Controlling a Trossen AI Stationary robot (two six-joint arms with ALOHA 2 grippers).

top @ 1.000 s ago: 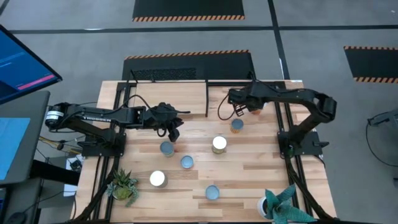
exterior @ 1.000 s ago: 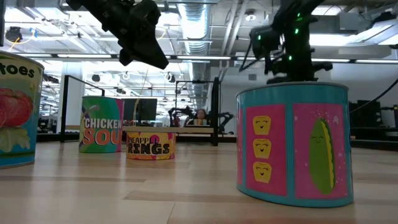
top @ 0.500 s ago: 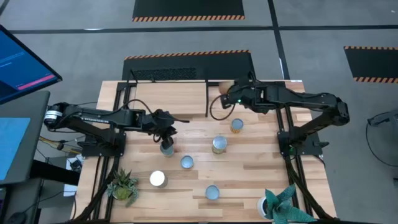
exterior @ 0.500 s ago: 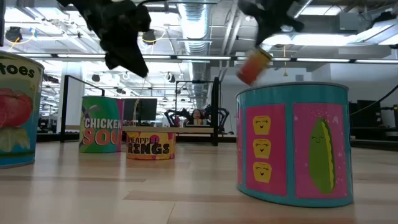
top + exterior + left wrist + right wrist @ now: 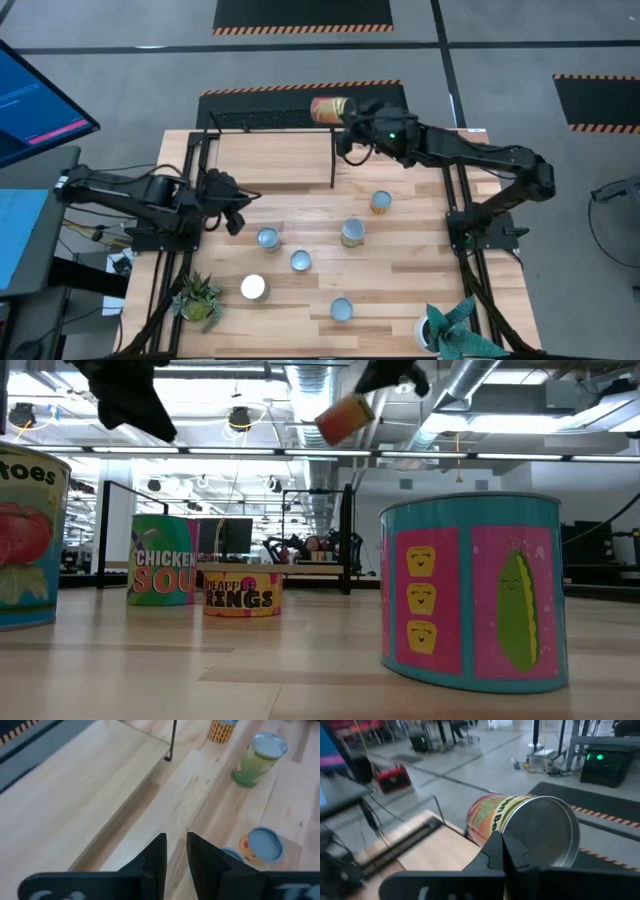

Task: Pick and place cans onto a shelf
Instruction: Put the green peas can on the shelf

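High view | right gripper (image 5: 347, 112) clamps an orange can (image 5: 330, 108) on its side, in the air over the shelf's (image 5: 270, 158) far black rail | left gripper (image 5: 236, 206), jaws narrow and empty, near the worktop's (image 5: 420, 270) left edge | six cans stand mid-worktop | held can's label only partly readable.

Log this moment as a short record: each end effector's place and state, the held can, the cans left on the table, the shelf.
right end effector: raised over the shelf's back edge, shut on the orange can
orange can: lifted, lying on its side
left end effector: over the table's left part, holds nothing, fingers slightly apart
cans on table: six upright, including the pink can nearest the low camera
shelf: at the table's far side, no can on it
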